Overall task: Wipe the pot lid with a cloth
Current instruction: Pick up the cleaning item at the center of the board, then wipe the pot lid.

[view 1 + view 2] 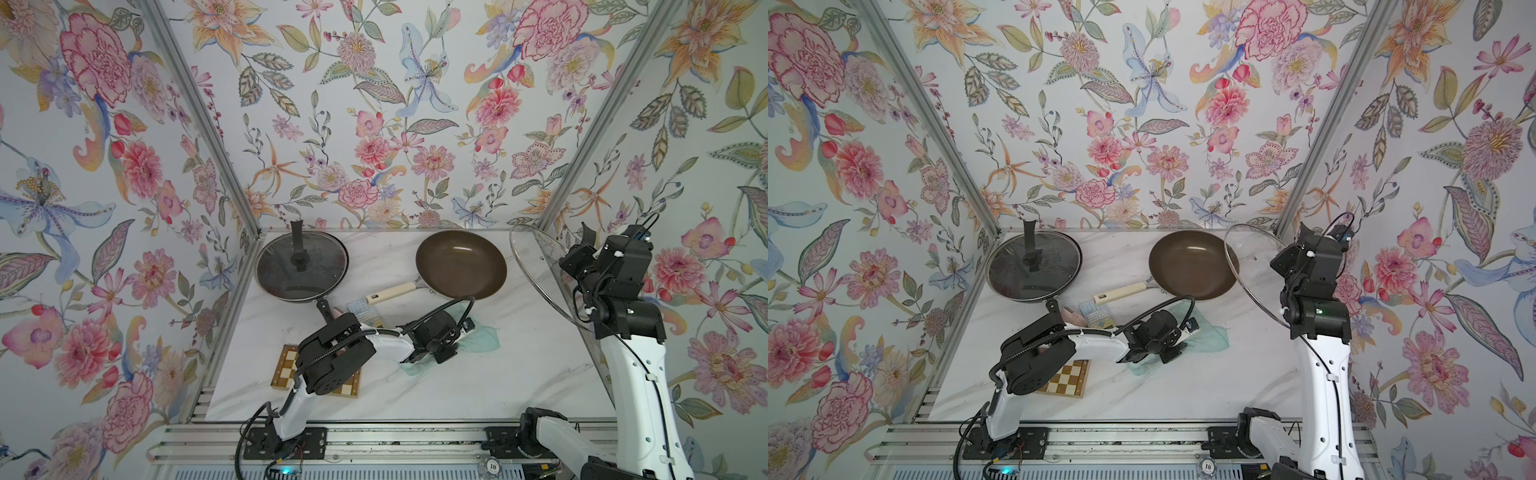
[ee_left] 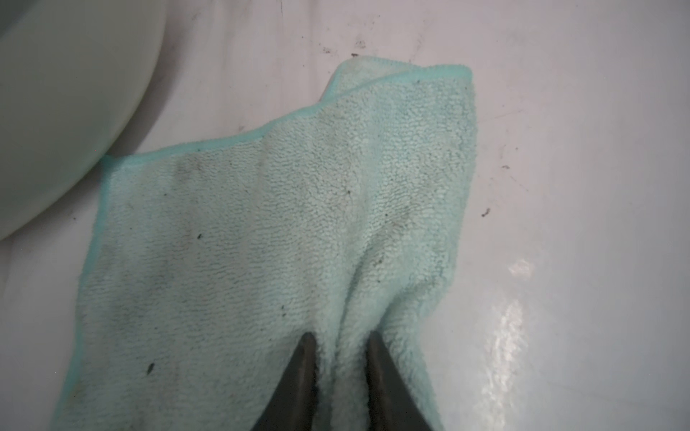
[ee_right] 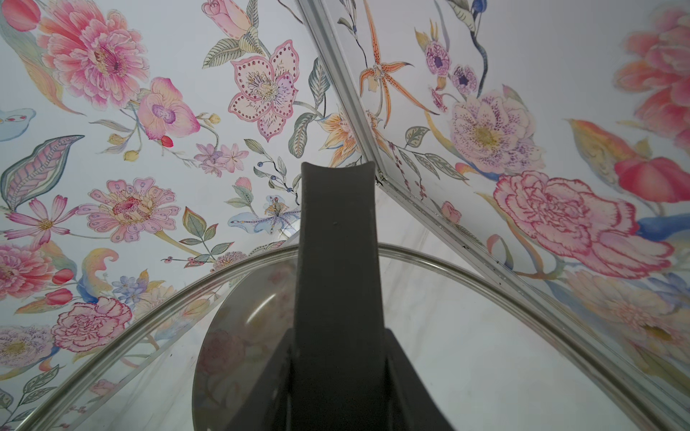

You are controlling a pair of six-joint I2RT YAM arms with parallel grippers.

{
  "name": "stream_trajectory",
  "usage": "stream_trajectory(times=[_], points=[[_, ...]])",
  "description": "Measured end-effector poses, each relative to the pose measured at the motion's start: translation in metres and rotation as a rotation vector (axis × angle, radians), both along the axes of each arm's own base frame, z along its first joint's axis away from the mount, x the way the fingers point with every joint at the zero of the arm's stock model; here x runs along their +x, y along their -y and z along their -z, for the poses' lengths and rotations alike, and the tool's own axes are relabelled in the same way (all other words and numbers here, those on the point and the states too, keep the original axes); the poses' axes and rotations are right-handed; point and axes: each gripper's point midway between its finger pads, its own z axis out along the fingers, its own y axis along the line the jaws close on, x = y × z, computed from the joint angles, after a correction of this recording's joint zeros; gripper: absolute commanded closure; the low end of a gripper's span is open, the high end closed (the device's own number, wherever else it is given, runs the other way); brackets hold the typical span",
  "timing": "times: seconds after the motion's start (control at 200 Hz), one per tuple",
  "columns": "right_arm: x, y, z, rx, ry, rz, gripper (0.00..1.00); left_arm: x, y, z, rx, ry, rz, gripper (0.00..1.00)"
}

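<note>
ROBOT CELL: A raised fold of the cloth (image 2: 261, 224) is being pinched between the dark fingers (image 2: 304, 369) of the left gripper (image 2: 341, 339), as shown in the left wrist view. The jaws are being drawn nearly together, w/ only the terry ridge between them. The rest of the smudged mint-teal cloth is being left flat on the table (image 1: 415, 386), approx. mid-table and just near of the brown pan (image 1: 461, 264).

At far right, the pot lid (image 1: 536, 270) is being held aloft and tilted, clear of the table, by the right gripper (image 3: 338, 347). Its jaws are being clamped on the lid's black handle (image 3: 336, 224).

The step in hand is judged to be the cloth pick-up. No wiping is being done yet, since cloth and glass are well apart. The next move prob. calls for the cloth to be lifted w/o slipping from the thin pinch, carried right and up to the lid, and pressed to the glass while the lid is being steadied.
</note>
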Motion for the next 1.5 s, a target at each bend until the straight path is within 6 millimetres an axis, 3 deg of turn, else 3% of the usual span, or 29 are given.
stream_trajectory(times=[0.035, 0.08, 0.205, 0.285, 0.405, 0.56, 0.72, 0.926, 1.151, 1.276, 1.501], points=[[0.001, 0.0, 0.004, 0.007, -0.006, 0.0, 0.9, 0.0, -0.001, -0.002, 0.013, -0.004, -0.002, 0.86], [0.002, -0.001, 0.011, 0.017, -0.013, -0.001, 0.9, 0.0, -0.002, -0.005, 0.025, -0.01, -0.007, 1.0], [0.006, -0.003, 0.026, 0.051, -0.023, -0.011, 0.9, 0.007, 0.001, -0.037, 0.008, 0.002, -0.012, 1.0], [0.009, -0.007, 0.035, 0.085, -0.029, -0.024, 0.9, 0.017, 0.006, -0.078, -0.051, 0.031, -0.023, 1.0], [0.015, -0.014, 0.041, 0.146, -0.009, -0.047, 0.91, 0.04, 0.001, -0.155, -0.177, 0.092, -0.051, 1.0], [0.03, -0.025, 0.042, 0.267, 0.037, -0.091, 0.92, 0.072, -0.033, -0.253, -0.351, 0.167, -0.114, 1.0], [0.058, -0.046, 0.032, 0.446, 0.124, -0.189, 0.93, 0.094, -0.066, -0.315, -0.48, 0.197, -0.148, 1.0], [0.094, -0.093, 0.033, 0.707, 0.181, -0.363, 0.93, 0.107, -0.089, -0.357, -0.619, 0.195, -0.163, 1.0], [0.126, -0.19, 0.048, 1.003, 0.138, -0.604, 0.94, 0.104, -0.092, -0.403, -0.791, 0.223, -0.115, 1.0], [0.14, -0.237, 0.066, 1.139, 0.101, -0.691, 0.95, 0.1, -0.091, -0.409, -0.846, 0.227, -0.096, 1.0], [0.161, -0.293, 0.095, 1.317, 0.053, -0.761, 0.97, 0.096, -0.086, -0.404, -0.899, 0.19, -0.073, 1.0]])
